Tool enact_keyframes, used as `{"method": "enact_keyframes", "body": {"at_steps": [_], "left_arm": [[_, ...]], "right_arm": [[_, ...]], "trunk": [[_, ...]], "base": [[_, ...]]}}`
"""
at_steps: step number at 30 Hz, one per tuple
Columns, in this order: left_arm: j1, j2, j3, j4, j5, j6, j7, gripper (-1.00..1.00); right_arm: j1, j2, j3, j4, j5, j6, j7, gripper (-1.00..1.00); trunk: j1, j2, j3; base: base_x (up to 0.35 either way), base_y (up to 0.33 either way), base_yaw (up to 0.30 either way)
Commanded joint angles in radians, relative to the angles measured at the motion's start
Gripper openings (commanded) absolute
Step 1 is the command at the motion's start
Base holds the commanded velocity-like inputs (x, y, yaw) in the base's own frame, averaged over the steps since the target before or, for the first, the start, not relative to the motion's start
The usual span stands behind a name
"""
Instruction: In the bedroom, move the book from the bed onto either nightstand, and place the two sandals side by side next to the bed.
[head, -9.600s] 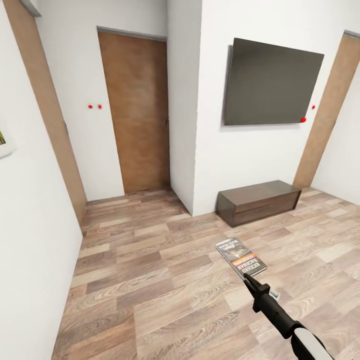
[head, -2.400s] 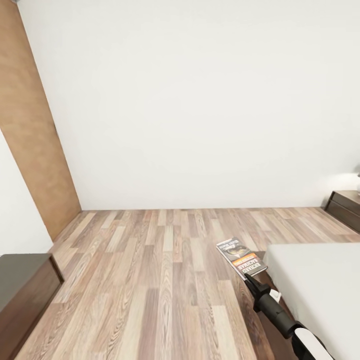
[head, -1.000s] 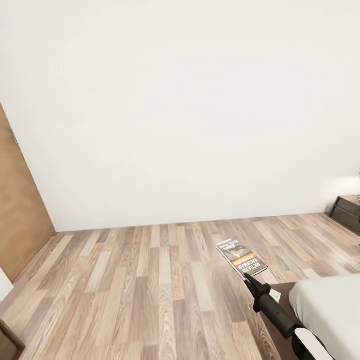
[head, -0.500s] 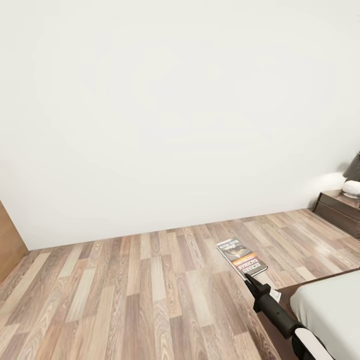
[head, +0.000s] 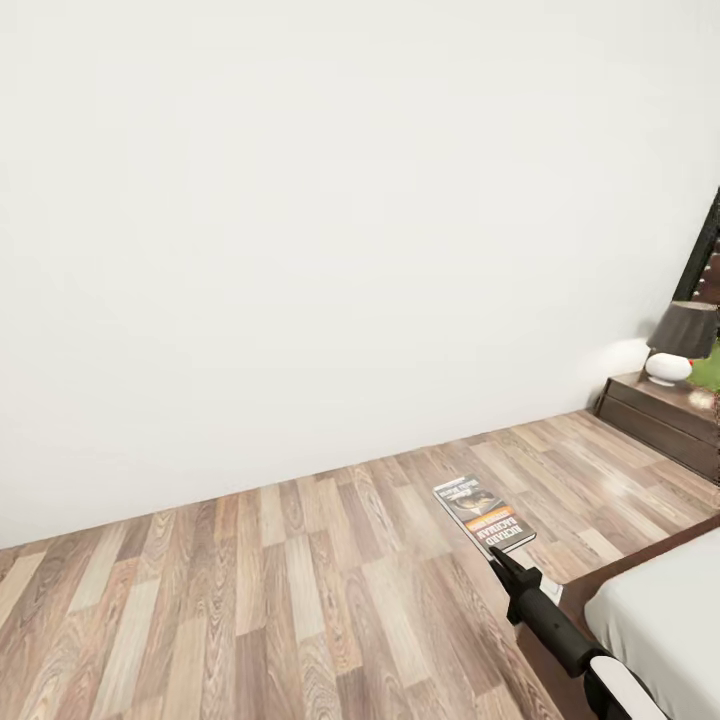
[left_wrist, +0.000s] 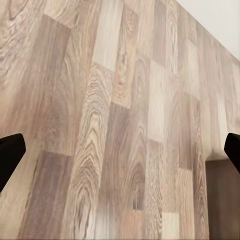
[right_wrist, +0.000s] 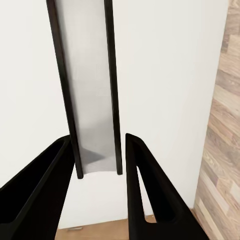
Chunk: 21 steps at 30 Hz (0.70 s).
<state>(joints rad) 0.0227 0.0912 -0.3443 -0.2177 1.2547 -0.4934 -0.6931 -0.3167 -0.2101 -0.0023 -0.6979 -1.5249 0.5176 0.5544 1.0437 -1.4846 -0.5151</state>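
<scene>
Right gripper (head: 497, 556) jaws clenched on the book (head: 482, 513), lower centre-right above the floor (head: 300, 560). Left gripper (left_wrist: 120, 155) jaws spread wide. Bed (head: 660, 620) lower right, nightstand (head: 660, 410) at right edge.

Lettering is seen on one item, the cover of the book (head: 483, 514) in the head view. Below the orange band, two lines of white capitals are printed upside down toward the camera and appear to read "RICHARD BACHMAN", though this reading is uncertain at this size. The small print on the orange band and at the cover's far end cannot be read.
</scene>
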Motion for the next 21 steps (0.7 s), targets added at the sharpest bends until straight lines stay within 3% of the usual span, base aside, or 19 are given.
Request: {"method": "enact_keyframes", "body": {"at_steps": [1,21], "left_arm": [[0.0,0.001,-0.008,-0.002,0.009,-0.004,0.0,1.0],[0.0,0.001,-0.008,-0.002,0.009,-0.004,0.0,1.0]], "right_arm": [[-0.001,0.0,-0.001,0.0,-0.012,0.009,-0.001,-1.0],[-0.001,0.0,-0.004,0.0,-0.012,0.01,-0.001,-1.0]], "trunk": [[0.0,0.0,-0.001],[0.0,0.0,-0.001]], "base": [[0.265,0.236,-0.207],[0.262,0.239,-0.194]]}}
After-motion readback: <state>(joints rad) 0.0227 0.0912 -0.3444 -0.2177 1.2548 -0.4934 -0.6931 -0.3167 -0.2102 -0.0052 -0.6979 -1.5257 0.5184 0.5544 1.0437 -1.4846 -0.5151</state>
